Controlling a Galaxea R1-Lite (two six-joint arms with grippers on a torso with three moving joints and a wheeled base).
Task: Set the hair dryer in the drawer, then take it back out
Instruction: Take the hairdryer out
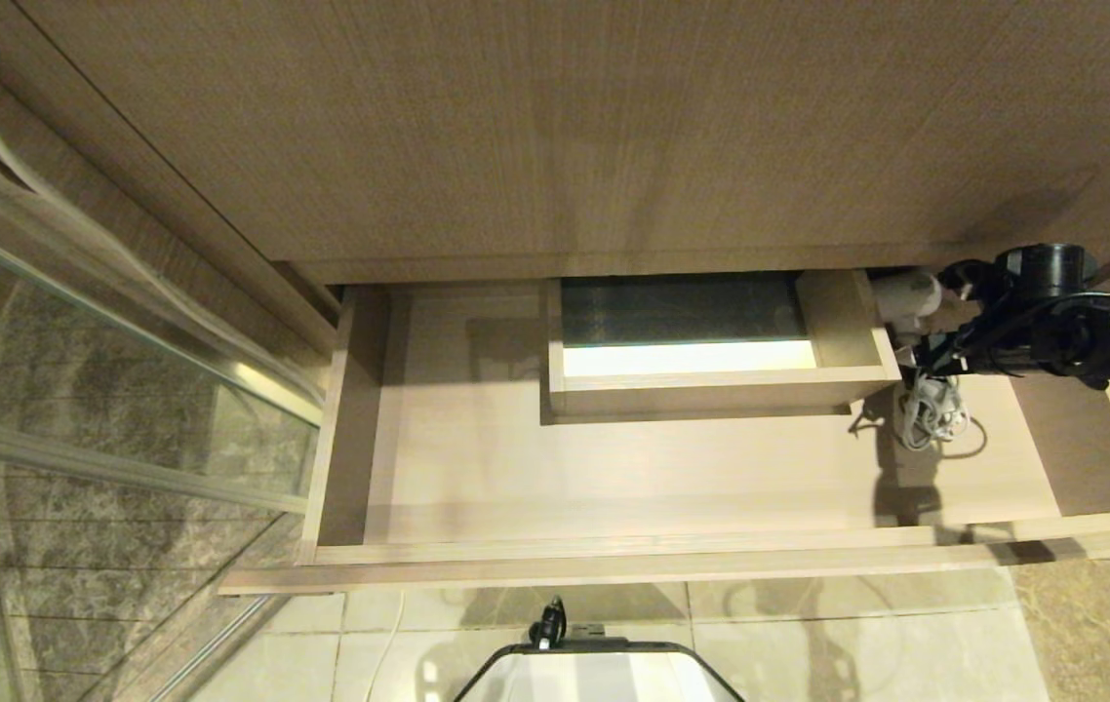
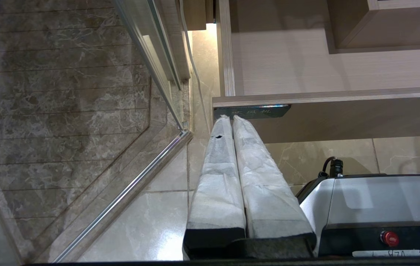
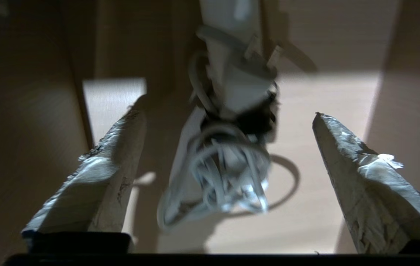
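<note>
Inside the open drawer (image 1: 614,468), the right hand (image 3: 224,173) gapes wide around the unheld hair dryer (image 3: 228,147).

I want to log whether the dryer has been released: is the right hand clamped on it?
No. The right hand stands wide open, clear of the hair dryer between its fingers.

The head view looks steeply down from above onto the open drawer (image 1: 614,468), taking in its whole width, with the floor tiles (image 1: 809,634) at the near edge. The left wrist view sits low and outside, facing along its fingers (image 2: 228,173) toward the drawer's front left corner. The right wrist view is inside the drawer, very close over the hair dryer (image 3: 228,147), which fills its middle. All 3 views share the drawer's pale floor.
</note>
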